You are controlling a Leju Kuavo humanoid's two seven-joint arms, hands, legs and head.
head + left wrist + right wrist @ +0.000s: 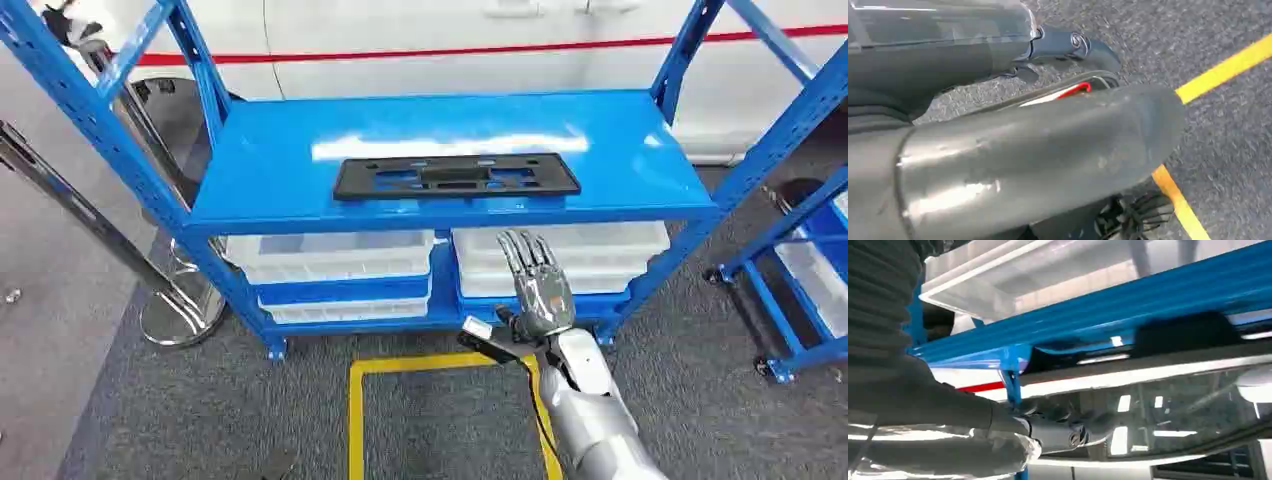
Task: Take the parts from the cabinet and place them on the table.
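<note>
Task looks barely begun: black part (456,177) lies flat mid top shelf of the blue rack (250,160), untouched. Right hand (535,285) raised below the shelf edge, fingers spread, empty. Left hand (1038,150) hangs over floor; grasp can't tell. Clear bins (330,262) on lower shelves; contents can't tell.

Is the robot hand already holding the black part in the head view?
No. The right robot hand is raised with fingers spread below the shelf edge, while the black part lies untouched on the blue shelf.
</note>
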